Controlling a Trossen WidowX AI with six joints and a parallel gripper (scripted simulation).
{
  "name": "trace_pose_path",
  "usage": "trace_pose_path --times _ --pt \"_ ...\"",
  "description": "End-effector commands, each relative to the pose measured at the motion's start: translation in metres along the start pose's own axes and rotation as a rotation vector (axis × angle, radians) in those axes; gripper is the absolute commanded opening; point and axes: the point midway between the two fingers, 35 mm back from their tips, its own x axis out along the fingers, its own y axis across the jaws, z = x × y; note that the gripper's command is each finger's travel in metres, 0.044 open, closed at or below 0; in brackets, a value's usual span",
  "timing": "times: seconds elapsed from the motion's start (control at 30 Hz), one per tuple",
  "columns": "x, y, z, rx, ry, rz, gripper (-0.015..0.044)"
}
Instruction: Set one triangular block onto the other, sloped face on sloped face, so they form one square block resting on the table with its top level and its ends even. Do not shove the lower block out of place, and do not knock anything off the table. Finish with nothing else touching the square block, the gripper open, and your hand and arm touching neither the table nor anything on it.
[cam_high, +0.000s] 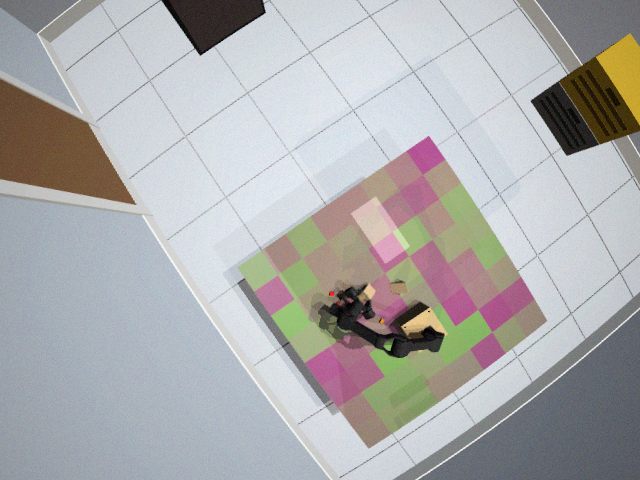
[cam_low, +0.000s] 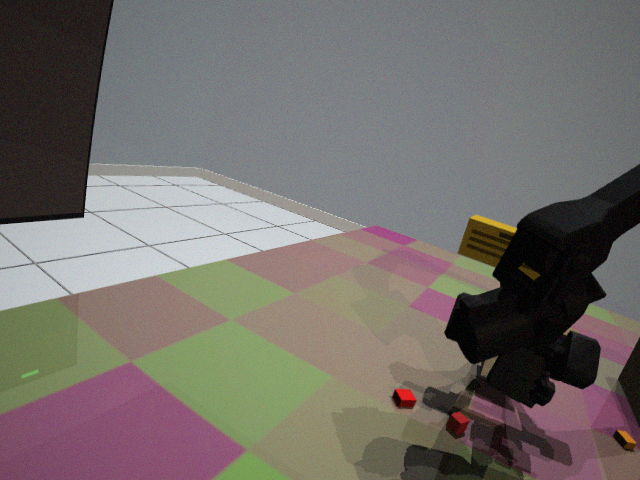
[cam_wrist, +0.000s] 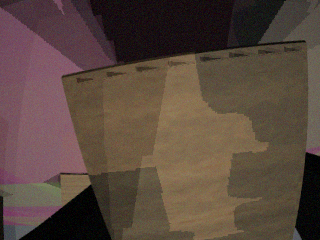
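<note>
So, we see the big patchy table (cam_high: 279, 294) (cam_low: 232, 341) (cam_wrist: 40, 95) under our black arm (cam_high: 364, 333) (cam_low: 573, 222). Our gripper (cam_high: 363, 300) (cam_low: 524, 361) (cam_wrist: 195, 171) is clamped on the near block (cam_high: 368, 292) (cam_wrist: 185, 150). We see its dark edge go across the wrist view, right end a bit higher; we can't tell its long way. The far block (cam_high: 398, 287) (cam_wrist: 74, 187) sits apart on the table, its long way nearly side to side from the top. We spot two tiny red bits (cam_high: 331, 293) (cam_low: 404, 398) nearby.

The robot's arm (cam_high: 364, 333) (cam_low: 563, 227) is matte black with chunky, angular segments.
</note>
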Motion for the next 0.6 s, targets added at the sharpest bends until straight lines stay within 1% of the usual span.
trace_pose_path --times 0.0,0.33,0.57 --pt "-0.018 -0.003 -0.016 0.003 -0.006 -0.008 0.0000" --pt "-0.051 0.000 -0.051 0.003 -0.005 -0.008 0.0000" --pt "-0.053 0.000 -0.053 0.003 -0.005 -0.008 0.0000"
